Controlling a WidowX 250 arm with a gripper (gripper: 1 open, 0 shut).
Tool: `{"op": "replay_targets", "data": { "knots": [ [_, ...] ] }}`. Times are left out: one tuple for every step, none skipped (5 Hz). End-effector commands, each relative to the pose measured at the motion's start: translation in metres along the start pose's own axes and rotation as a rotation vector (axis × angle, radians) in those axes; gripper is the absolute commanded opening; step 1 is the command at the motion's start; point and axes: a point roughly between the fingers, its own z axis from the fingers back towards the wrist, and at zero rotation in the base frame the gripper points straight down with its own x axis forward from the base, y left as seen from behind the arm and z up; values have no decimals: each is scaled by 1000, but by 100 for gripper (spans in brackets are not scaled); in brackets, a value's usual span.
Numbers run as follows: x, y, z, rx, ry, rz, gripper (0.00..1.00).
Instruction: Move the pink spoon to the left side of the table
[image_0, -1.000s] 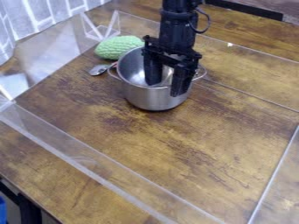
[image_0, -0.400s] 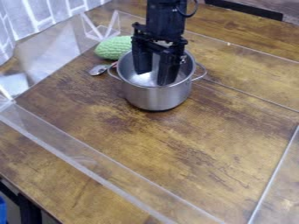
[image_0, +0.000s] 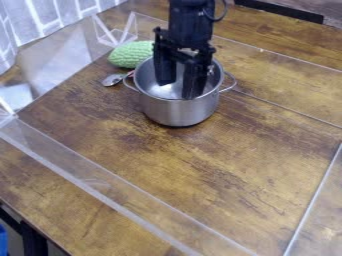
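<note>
Brown planks (image_0: 160, 190) run under clear plastic strips (image_0: 80, 166), and toward the upper left the spoon (image_0: 115, 79) lies beside the green lump (image_0: 130, 54), close to the pot's left handle. Right of it the gripper (image_0: 181, 86) is over or inside the pot (image_0: 179, 112), its fingers parted. The spoon looks ungrasped, so picking it up, if needed, and any further leftward move seem left to do.

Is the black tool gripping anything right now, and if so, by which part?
No: the tool's tips are down inside the pot, parted with nothing between them.
</note>
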Motion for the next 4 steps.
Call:
{"op": "replay_targets", "data": {
  "knots": [
    [6,2,3,9,-46,11,0],
    [7,-3,6,22,-48,-75,0],
    [6,-9,12,33,-54,-164,100],
    [7,-3,23,40,-66,-218,100]
  ]
}}
